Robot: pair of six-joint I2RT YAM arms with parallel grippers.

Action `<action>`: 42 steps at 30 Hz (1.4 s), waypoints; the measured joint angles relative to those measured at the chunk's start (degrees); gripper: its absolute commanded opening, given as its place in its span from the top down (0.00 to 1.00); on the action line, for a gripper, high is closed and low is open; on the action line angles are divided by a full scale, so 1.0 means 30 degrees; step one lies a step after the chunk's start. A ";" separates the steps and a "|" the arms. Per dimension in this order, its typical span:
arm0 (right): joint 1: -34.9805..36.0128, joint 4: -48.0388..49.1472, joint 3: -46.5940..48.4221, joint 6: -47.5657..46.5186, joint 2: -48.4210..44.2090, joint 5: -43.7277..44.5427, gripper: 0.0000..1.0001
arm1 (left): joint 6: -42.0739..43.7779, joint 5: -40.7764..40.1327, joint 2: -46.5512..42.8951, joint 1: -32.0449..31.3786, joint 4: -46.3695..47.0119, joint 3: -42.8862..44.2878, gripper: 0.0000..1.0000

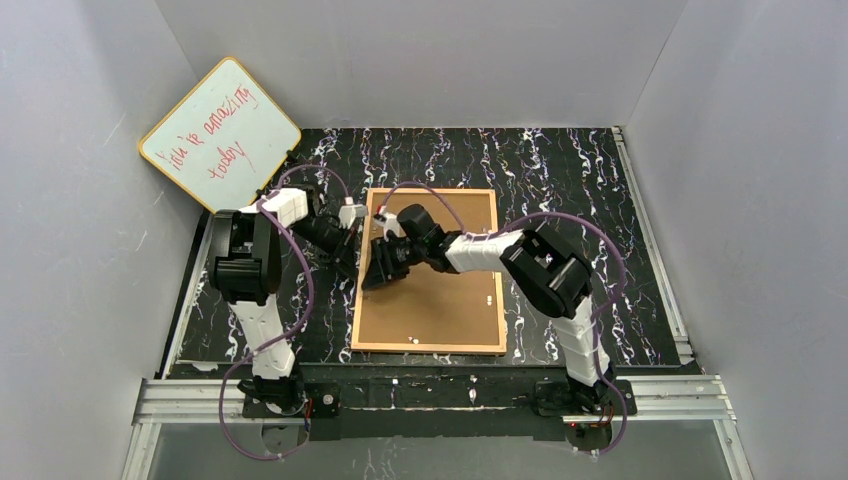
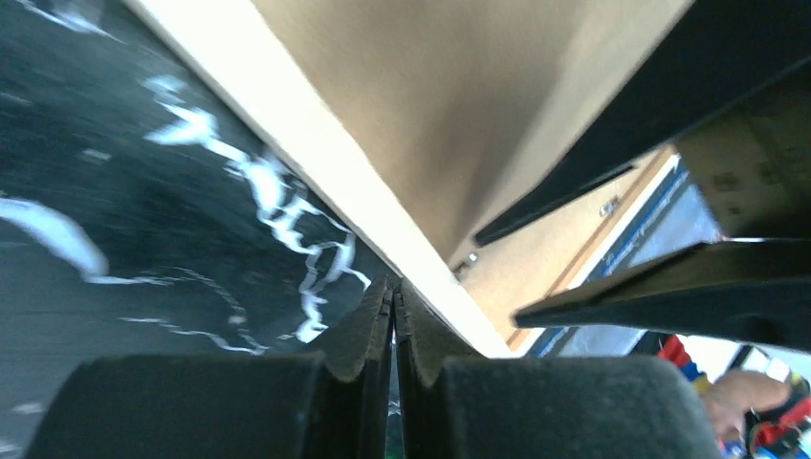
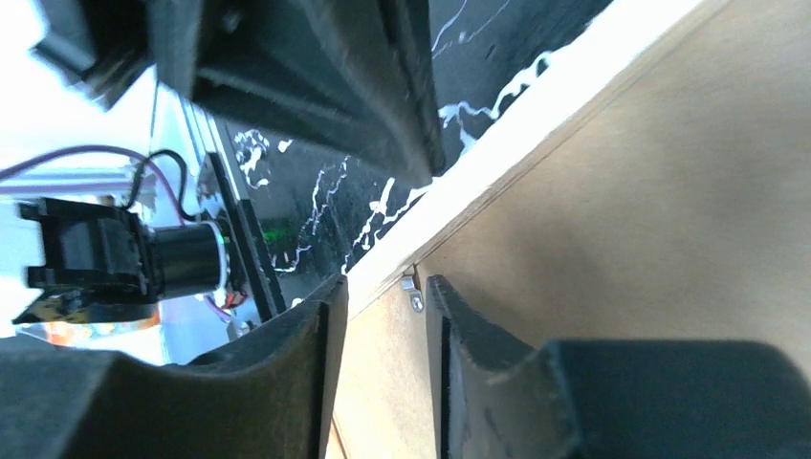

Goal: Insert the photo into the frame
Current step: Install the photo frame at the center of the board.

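The frame lies face down on the black marbled mat, its light-wood rim around a brown backing board. The photo is out of view. My left gripper is shut with nothing in it, its tips against the outer side of the frame's left rim. My right gripper is open just above the same left edge. One finger is over the rim and the other over the board, with a small metal tab between them. From above, the right gripper sits just to the right of the left gripper.
A yellow-rimmed whiteboard with red writing leans against the back left wall. Grey walls enclose the mat on three sides. An aluminium rail carrying both arm bases runs along the near edge. Small white specks lie on the backing board.
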 measured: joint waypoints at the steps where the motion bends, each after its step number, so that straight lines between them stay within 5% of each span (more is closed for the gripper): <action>1: -0.0255 0.0022 -0.0007 0.0087 -0.0197 -0.0044 0.53 | -0.0029 -0.0007 0.0138 0.0117 0.0160 0.0313 0.90; 6: -0.2608 0.0350 -0.0007 0.0627 -0.1690 -0.0044 0.51 | -0.0656 0.0058 0.0772 0.0801 0.1071 0.2098 0.70; 12: -0.5034 0.1078 0.0342 0.1428 -0.2280 0.0211 0.47 | -0.2295 0.0823 0.1996 0.0954 0.2295 0.3512 0.64; 28: -0.5107 0.0095 0.3410 0.1836 0.1370 0.0685 0.47 | -0.4240 0.3053 0.3949 0.0918 0.3089 0.4466 0.89; 42: -0.4860 -0.0787 0.3847 0.2178 0.2251 0.0976 0.50 | -0.4816 0.4677 0.3971 0.0597 0.4240 0.3249 0.91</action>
